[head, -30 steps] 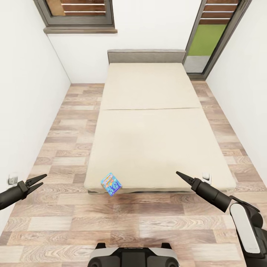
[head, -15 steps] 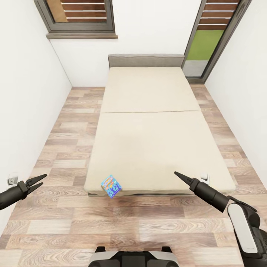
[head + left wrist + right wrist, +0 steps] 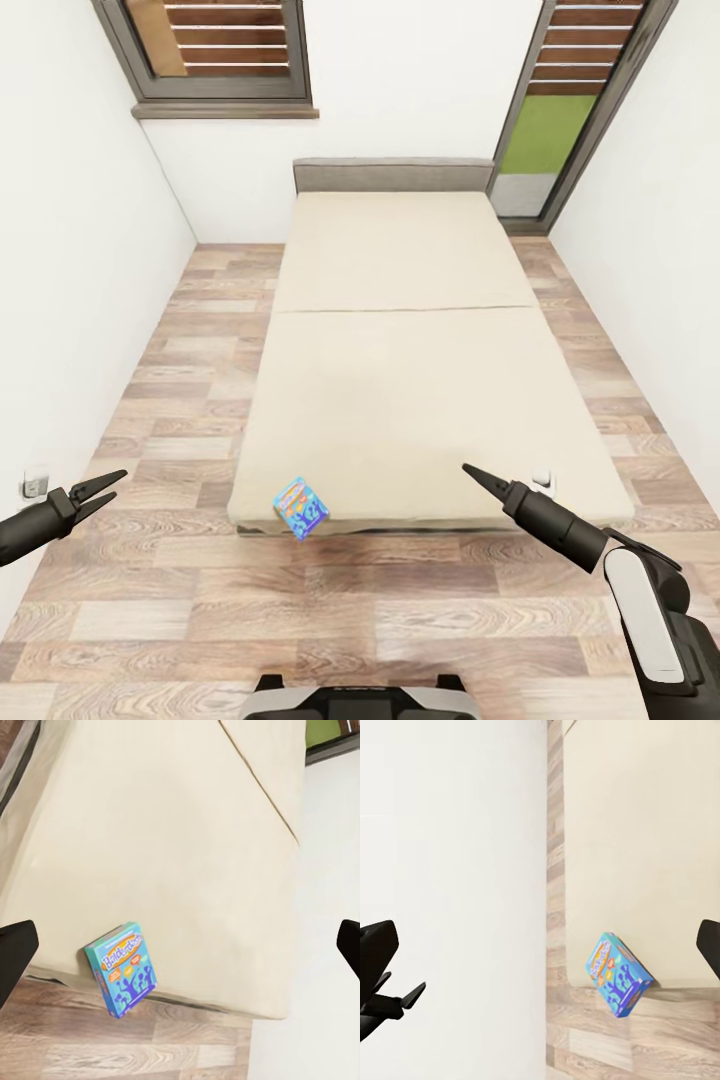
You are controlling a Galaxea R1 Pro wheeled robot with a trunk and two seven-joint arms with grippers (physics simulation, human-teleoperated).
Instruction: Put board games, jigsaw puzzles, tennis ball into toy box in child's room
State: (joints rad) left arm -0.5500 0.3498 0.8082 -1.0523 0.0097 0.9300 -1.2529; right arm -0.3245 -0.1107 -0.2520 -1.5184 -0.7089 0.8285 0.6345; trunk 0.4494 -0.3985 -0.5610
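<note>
Right gripper (image 3: 470, 471) slightly higher — boxy light-blue board game (image 3: 300, 507) at bed (image 3: 400, 330) edge.

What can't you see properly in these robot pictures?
- The light-blue board game hangs over the bed's near edge in the head view; its print is too small to read there.
- The left gripper's arm is cut off by the head view's edge.
- The right gripper's fingers look pressed together from this angle, so any gap is hard to judge.
- In the wrist views the fingertips are cut off by the frame edges.

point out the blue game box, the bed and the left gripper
blue game box (image 3: 300, 507), head view, its printed front face
bed (image 3: 400, 380), head view, bare middle of the mattress
left gripper (image 3: 108, 485), head view, between its fingertips
</note>
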